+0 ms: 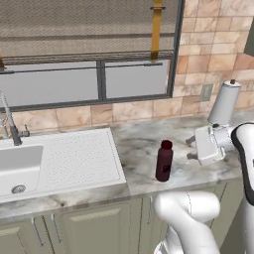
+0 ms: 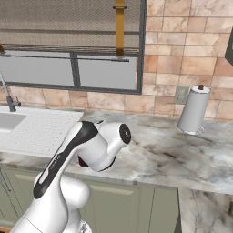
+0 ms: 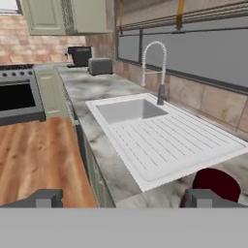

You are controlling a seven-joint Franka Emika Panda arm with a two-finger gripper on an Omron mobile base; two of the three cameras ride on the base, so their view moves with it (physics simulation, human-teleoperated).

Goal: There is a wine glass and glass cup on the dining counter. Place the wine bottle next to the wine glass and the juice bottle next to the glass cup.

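The juice bottle (image 1: 164, 160), stout and dark red with a red cap, stands upright on the marble worktop just right of the sink's drainboard. My gripper (image 1: 190, 149) is open, a short way to the bottle's right at about cap height, and points towards it with nothing between its fingers. In the hand view the bottle's red cap (image 3: 215, 183) sits just behind the right fingertip (image 3: 208, 198), off-centre from the gripper (image 3: 127, 199). In the right base view my arm covers the bottle except a dark red sliver (image 2: 83, 162). The wine bottle, wine glass, glass cup and dining counter are out of view.
A white sink (image 1: 20, 166) with a ribbed drainboard (image 1: 82, 156) and a tall faucet (image 3: 156, 68) lies left of the bottle. A paper towel roll (image 1: 224, 103) stands at the back right by the tiled wall. A stove (image 3: 19, 97) and a toaster (image 3: 100, 66) lie further along the worktop.
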